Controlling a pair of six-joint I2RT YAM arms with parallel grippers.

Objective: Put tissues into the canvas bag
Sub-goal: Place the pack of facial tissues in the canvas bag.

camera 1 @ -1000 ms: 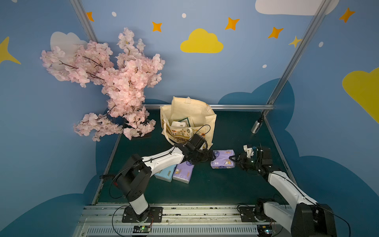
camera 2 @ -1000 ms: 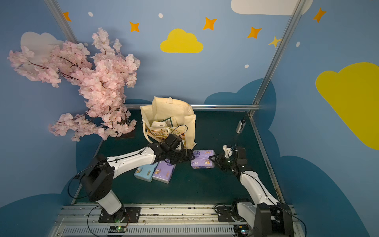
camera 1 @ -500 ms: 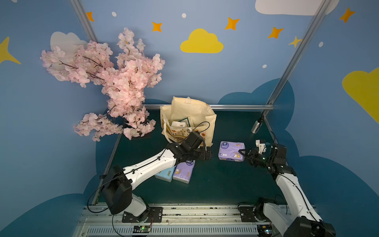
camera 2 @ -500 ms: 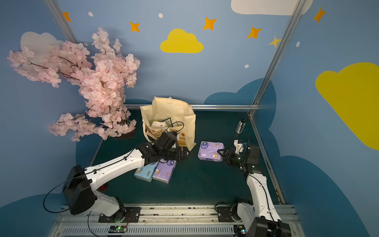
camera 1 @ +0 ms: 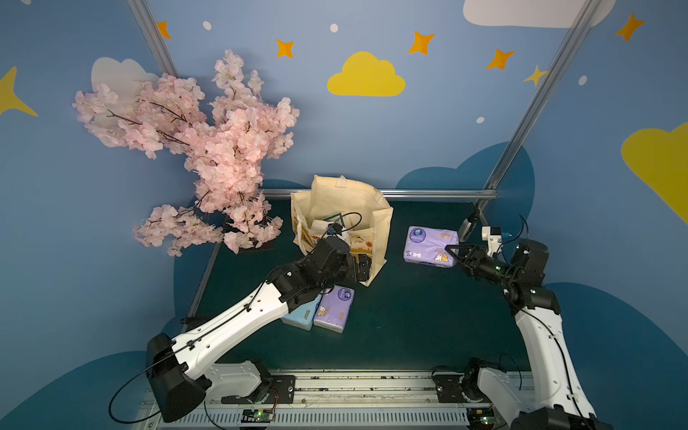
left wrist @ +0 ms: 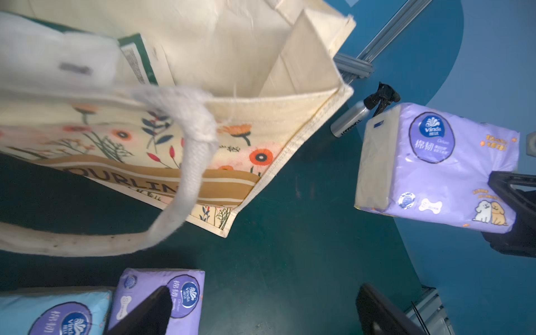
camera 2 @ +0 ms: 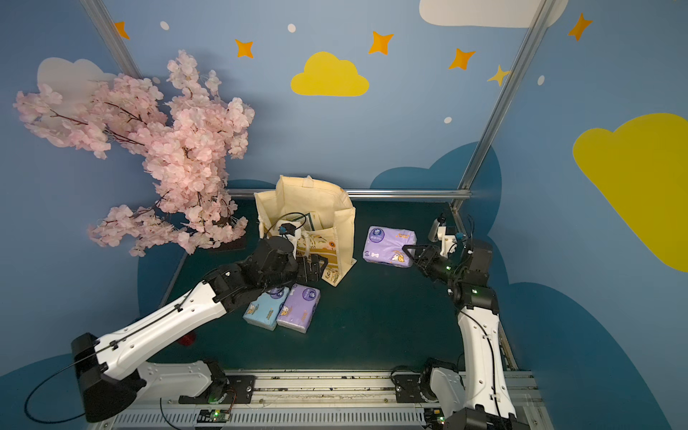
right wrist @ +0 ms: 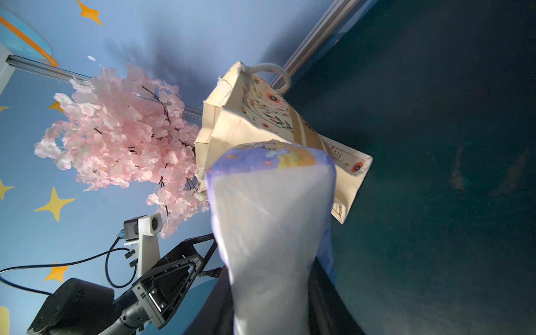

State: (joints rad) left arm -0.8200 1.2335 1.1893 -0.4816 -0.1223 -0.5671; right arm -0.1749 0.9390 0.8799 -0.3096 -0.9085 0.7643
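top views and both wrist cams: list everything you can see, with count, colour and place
canvas bag: 1, cream with flower print and mustard band, open, back centre
held purple pack: 1, purple, right of the bag
loose purple pack: 1, purple, on the table in front of the bag
light blue pack: 1, light blue, beside the loose purple pack
white item: 1, white, inside the bag, blurred
green-edged item: 1, inside the bag, mostly hidden
blossom tree: 1, pink, back left
spray bottle: 1, silver with black top, back right corner
table: 1, dark green
left gripper: 1, black, open, in front of the bag
right gripper: 1, black, shut on the held purple pack
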